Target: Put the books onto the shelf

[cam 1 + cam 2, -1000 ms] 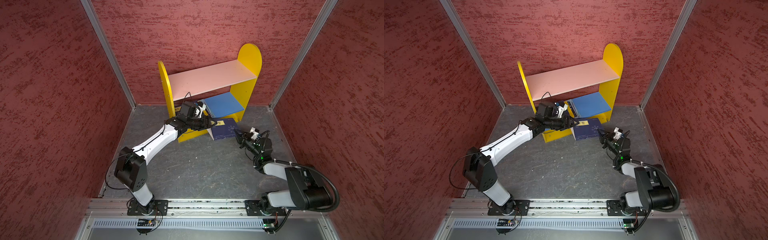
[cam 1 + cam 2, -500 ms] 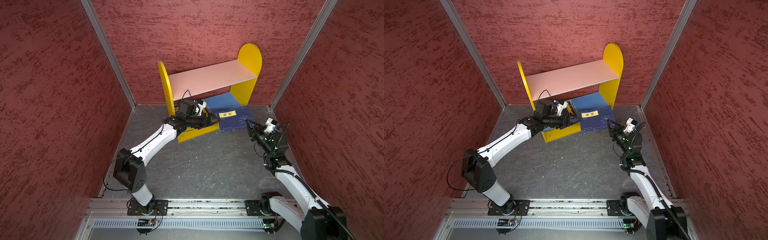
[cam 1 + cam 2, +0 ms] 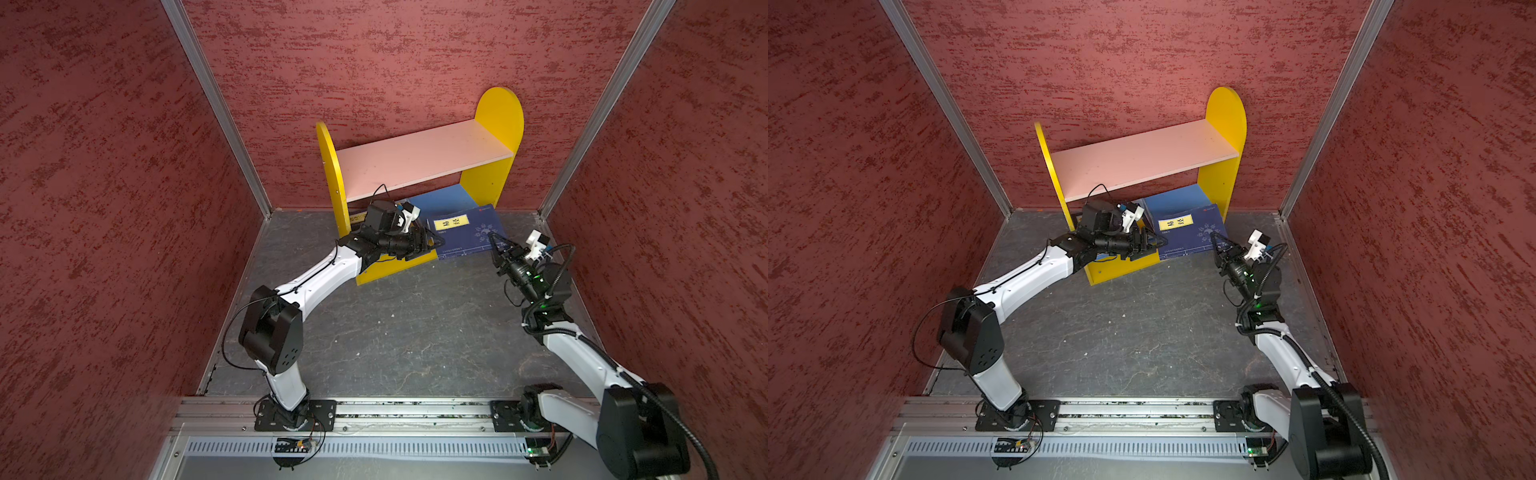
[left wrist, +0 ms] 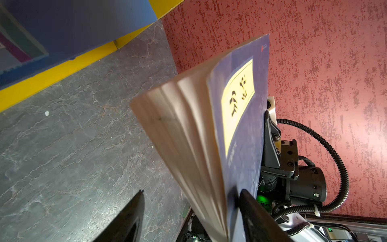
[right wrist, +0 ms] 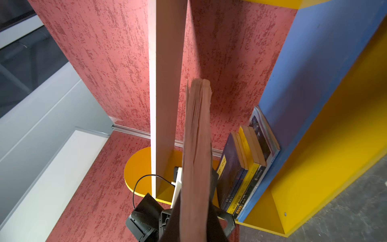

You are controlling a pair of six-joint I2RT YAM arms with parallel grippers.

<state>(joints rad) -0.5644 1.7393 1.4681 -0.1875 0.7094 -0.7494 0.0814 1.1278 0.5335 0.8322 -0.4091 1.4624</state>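
Books are found in two places. Shelved books (image 5: 245, 167) are seen in the right wrist view, leaning together on the blue lower board (image 3: 444, 199) of the shelf (image 3: 496, 124), at its left end. One navy book (image 3: 467, 232) with a yellow label is held tilted just in front of that board, above the floor (image 3: 395, 324). Its right edge is pinched by the right gripper (image 3: 495, 243), whose jaws are closed tight on it. Its left corner is straddled by the left gripper (image 3: 430, 244), whose jaws are spread wide. One finger (image 4: 253, 207) is laid against the cover, while the other finger (image 4: 130, 218) is seen apart from the fanned pages.
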